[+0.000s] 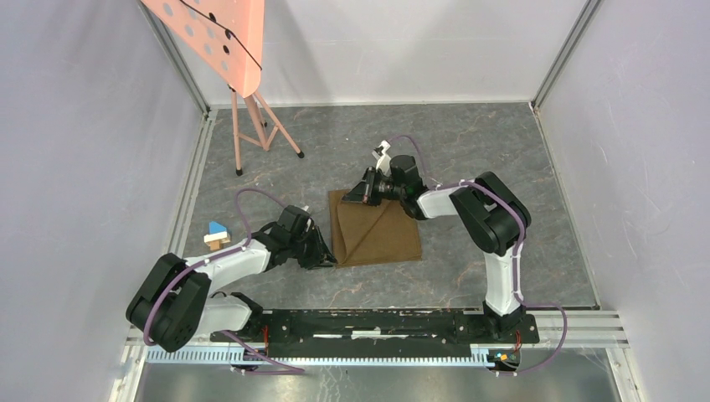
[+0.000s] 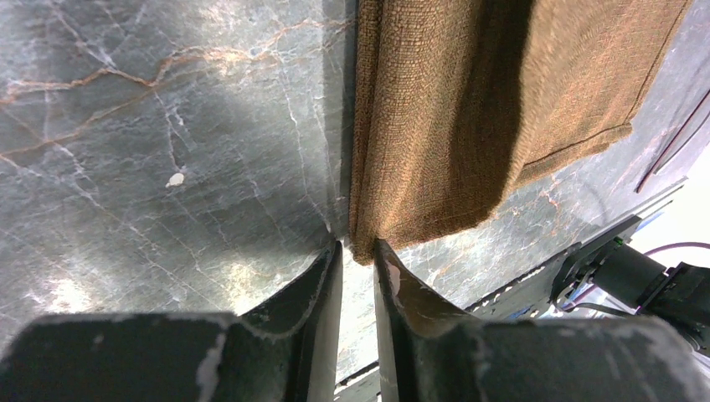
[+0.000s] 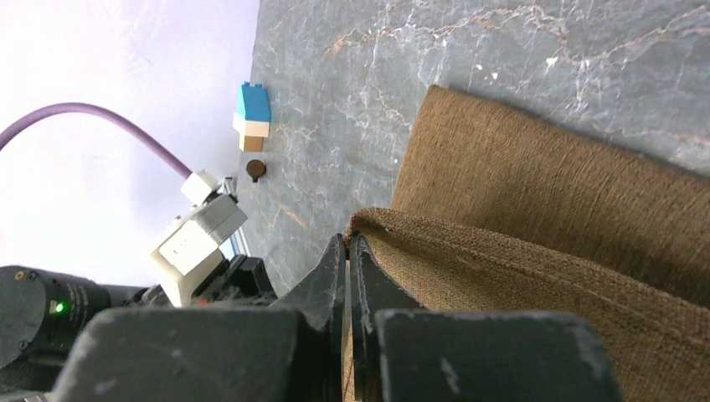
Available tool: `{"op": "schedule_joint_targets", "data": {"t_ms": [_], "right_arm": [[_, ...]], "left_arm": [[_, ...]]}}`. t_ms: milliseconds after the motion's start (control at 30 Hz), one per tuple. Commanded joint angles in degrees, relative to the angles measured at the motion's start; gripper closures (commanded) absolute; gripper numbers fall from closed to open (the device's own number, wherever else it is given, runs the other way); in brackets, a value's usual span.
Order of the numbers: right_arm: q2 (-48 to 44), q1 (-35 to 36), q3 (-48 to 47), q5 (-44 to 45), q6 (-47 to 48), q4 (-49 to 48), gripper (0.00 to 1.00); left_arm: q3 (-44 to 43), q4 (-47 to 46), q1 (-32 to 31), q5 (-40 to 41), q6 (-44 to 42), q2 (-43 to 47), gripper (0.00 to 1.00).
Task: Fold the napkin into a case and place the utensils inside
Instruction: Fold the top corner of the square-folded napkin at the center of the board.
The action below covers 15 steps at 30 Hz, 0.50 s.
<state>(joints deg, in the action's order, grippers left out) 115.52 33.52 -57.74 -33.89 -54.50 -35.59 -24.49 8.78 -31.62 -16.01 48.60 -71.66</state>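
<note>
Far left, your overhead view shows a blue-and-wood block (image 1: 218, 234) on the marbled grey surface (image 1: 469, 151). Your left claw (image 2: 356, 248), a slit apart, brackets the near-left corner of the coarse-woven tan napkin (image 1: 377, 230), lying mid-surface. The wrist and overhead views show your right claw (image 3: 347, 240) clamped on its raised far-left fold.

I'm seeing the napkin (image 2: 435, 109) showing as coarse, matt woven cloth, the tabletop (image 2: 167, 126) gleaming softly like smooth veined stone, and the fingers (image 2: 314, 301) of the left gripper (image 2: 356, 249) looking like dark matt plastic, scuffed pale along their edges.
</note>
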Motion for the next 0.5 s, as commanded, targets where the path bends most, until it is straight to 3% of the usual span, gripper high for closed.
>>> {"op": "schedule_joint_targets", "data": {"t_ms": [0, 467], "right_arm": [[2.5, 0.4, -3.5, 1.8, -1.8, -3.4, 1.00], [8.9, 0.5, -10.0, 4.4, -1.7, -1.7, 1.00]], "left_arm": [[1.3, 0.6, -0.5, 1.9, 0.6, -1.1, 0.73], [2.4, 0.6, -0.8, 2.2, 0.6, -0.6, 0.74]]}}
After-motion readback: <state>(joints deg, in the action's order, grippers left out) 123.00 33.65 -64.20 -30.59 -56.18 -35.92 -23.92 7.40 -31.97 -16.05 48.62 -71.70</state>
